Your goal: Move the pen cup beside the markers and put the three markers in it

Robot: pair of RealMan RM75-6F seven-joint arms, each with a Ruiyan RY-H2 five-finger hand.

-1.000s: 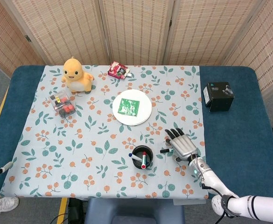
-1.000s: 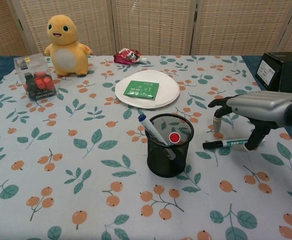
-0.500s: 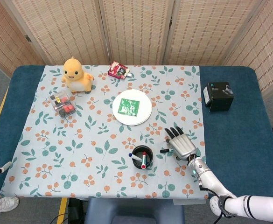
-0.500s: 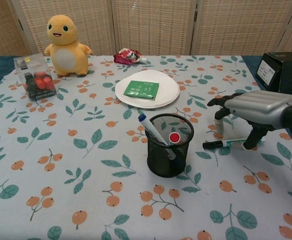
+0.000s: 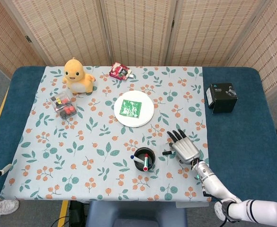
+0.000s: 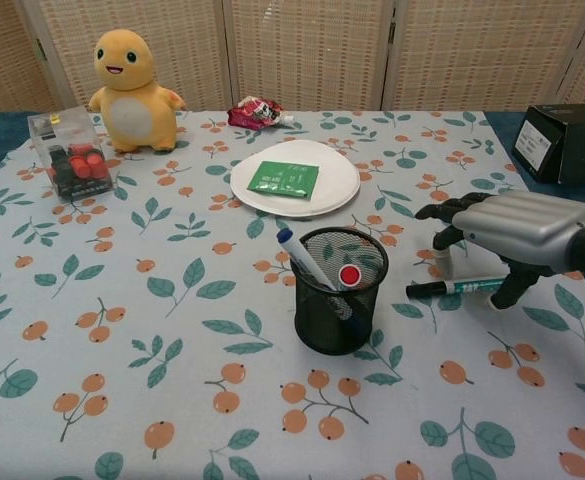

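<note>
The black mesh pen cup [image 6: 336, 291] [image 5: 143, 159] stands upright on the floral cloth, holding two markers: a blue-capped one [image 6: 302, 257] leaning left and a red-capped one [image 6: 349, 276]. The third marker [image 6: 456, 288], teal with a black cap, lies flat on the cloth just right of the cup. My right hand [image 6: 513, 235] [image 5: 183, 147] hovers low over that marker, fingers spread and bent down on both sides of it, not closed on it. The left hand shows only at the far left edge of the head view.
A white plate [image 6: 338, 186] with a green packet [image 6: 284, 179] lies behind the cup. A yellow plush toy [image 6: 130, 92], a clear box [image 6: 70, 152] and a red snack bag [image 6: 255, 111] stand at the back left. A black box [image 6: 568, 142] is at the far right.
My right hand has sunk lower and drifted slightly right over the lying marker. The marker and the cup have not moved.
</note>
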